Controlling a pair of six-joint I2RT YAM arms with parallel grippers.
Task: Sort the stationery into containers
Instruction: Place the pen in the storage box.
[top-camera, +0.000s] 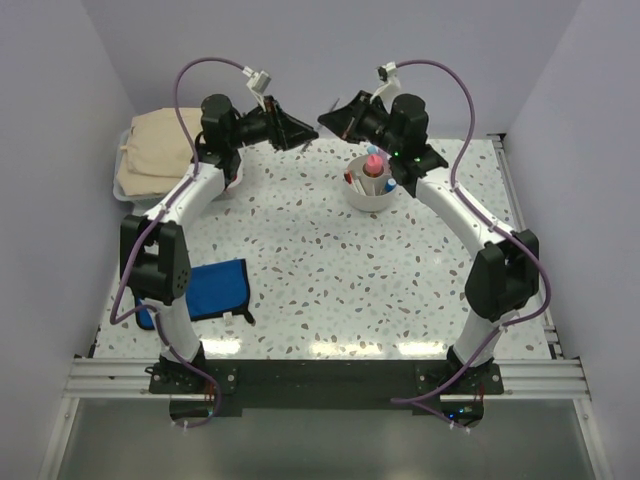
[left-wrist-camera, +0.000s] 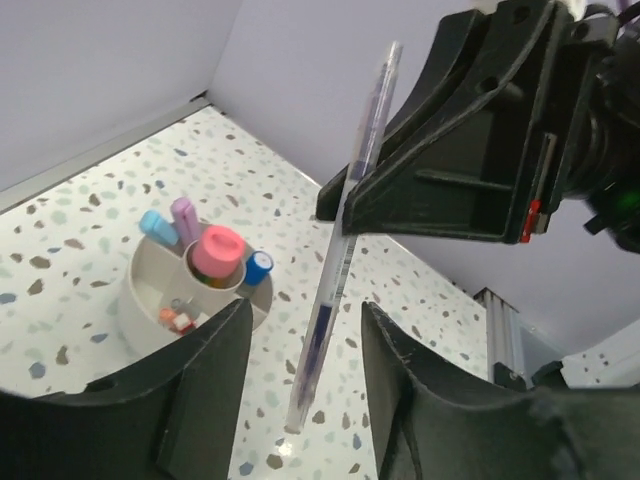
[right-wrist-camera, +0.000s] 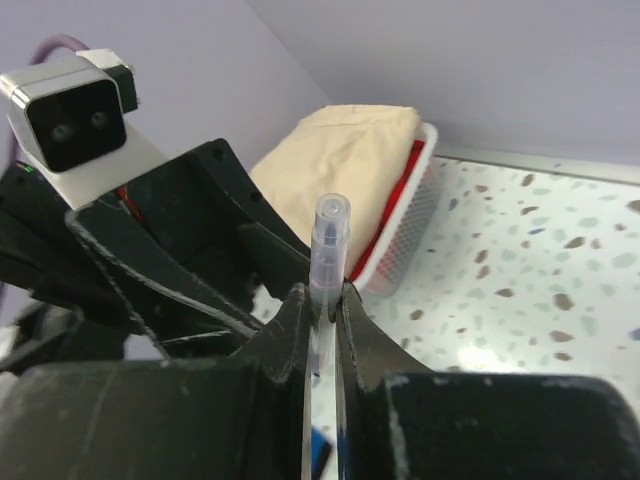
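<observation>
Right gripper (right-wrist-camera: 322, 300) is clamped on a clear pen (left-wrist-camera: 328, 300). Both arms are raised over the far side of the speckled table (top-camera: 330, 270), snouts facing each other and close together. Left gripper (left-wrist-camera: 305, 312) has its fingers apart and grips nothing. In its own wrist view the pen's lower half hangs in the gap between them; you cannot tell from these views whether either finger touches it.

- White bin (right-wrist-camera: 408, 235): far-left corner of the table, behind the left arm, filled by a folded beige cloth (right-wrist-camera: 340, 160). It is well apart from the pen.
- Blue pouch (top-camera: 215, 290): flat on the table by the left arm's base, not in play.
- White cup (left-wrist-camera: 140, 310): on the table below the two grippers, towards the right arm's side. It holds a pink marker (left-wrist-camera: 215, 252) at centre, blue-capped and lilac sticks around it, and some small bits in the front compartment.
- Pen: long axis near upright, leaning a little, and held near its middle. Barrel is see-through with a dark blue-violet refill; it is slim and likely slick.

Judgement: the right arm is nearer the cup. Whether you hand over or drop, the upright axis suits an end-first entry into the cup.
</observation>
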